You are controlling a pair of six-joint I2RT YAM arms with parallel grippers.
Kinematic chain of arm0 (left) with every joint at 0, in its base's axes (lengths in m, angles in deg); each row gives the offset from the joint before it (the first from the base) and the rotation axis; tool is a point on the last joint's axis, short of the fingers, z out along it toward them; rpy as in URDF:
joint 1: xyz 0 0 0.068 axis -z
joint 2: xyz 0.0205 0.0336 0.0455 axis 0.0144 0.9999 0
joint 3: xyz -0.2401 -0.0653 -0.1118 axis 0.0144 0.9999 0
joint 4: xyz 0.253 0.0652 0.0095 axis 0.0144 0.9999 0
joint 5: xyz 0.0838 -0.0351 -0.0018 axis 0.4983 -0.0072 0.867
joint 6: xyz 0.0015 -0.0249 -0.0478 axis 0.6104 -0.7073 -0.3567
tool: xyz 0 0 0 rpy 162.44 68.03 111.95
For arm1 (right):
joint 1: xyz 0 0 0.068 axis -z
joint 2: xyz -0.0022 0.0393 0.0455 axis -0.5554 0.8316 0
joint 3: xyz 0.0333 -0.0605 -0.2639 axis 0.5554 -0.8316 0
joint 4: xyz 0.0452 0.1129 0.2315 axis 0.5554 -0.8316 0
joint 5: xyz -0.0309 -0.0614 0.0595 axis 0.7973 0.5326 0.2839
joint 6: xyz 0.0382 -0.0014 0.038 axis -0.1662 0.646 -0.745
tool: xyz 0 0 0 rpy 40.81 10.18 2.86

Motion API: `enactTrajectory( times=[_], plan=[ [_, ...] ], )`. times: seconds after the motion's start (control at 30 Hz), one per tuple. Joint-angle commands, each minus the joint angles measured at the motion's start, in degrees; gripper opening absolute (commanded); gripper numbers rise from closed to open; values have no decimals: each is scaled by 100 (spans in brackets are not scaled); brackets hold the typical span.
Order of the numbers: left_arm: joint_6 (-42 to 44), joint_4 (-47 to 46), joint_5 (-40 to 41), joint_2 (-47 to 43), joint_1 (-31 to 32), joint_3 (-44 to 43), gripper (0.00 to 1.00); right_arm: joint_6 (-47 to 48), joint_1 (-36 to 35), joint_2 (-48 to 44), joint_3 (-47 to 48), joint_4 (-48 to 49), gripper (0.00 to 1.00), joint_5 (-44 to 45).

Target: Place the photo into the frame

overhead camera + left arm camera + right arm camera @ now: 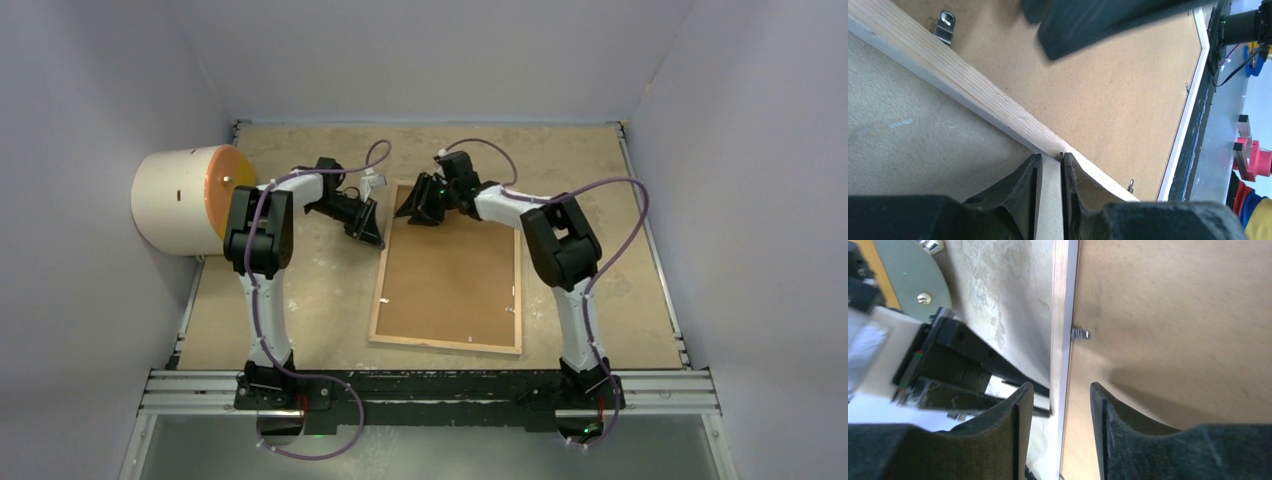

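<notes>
Wood-brown rectangular picture frame [447, 285] lies back-up mid-picture on the counter [300, 300], long axis running top to bottom. Left fingers [1023, 200] are opening at its upper-left rim; right fingers [1013, 440] straddle the rim alongside, released. Glossy photo: not visible.

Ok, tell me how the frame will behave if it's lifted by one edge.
The frame should stay stiff: its wooden rails run straight. Probably light: it looks thin. With a pincer on just one edge, it may tilt.

White-and-black left arm [260, 322] and right arm [578, 322] trail purple cables [480, 141]; left gripper [1050, 158] and right gripper [1062, 388] show matte black, wedge-shaped fingers [1010, 440].
</notes>
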Motion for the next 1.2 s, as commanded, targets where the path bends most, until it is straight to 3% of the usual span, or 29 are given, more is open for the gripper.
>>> enactTrajectory(
  times=[0.0,0.13,0.27,0.43,0.6,0.8,0.97,1.07,1.17],
  plan=[
    [774,621,387,-273,12,-90,24,201,526,-935,-402,-100,54,38],
    [1100,776,710,-462,12,18,30,322,1158,-1678,-1128,-430,70,484],
    [1275,664,1047,-689,48,342,33,562,1882,-2549,-1936,-892,86,1711],
    [1345,282,1634,-1009,372,997,36,702,2471,-3124,-2733,-897,92,2898],
    [1337,140,1854,-1153,756,1408,36,854,2539,-2565,-2662,-671,91,2531],
    [1315,148,1842,-1287,1067,1550,36,702,2124,-1534,-1764,-504,87,1500],
    [1240,256,1635,-1262,1475,1380,38,842,1232,-313,296,-885,87,708],
    [1252,453,1467,-1235,1846,1167,50,1052,768,380,1727,-1482,88,447],
    [1488,893,1309,-1345,2022,939,71,1259,705,534,2427,-2135,90,748]
  ],
)
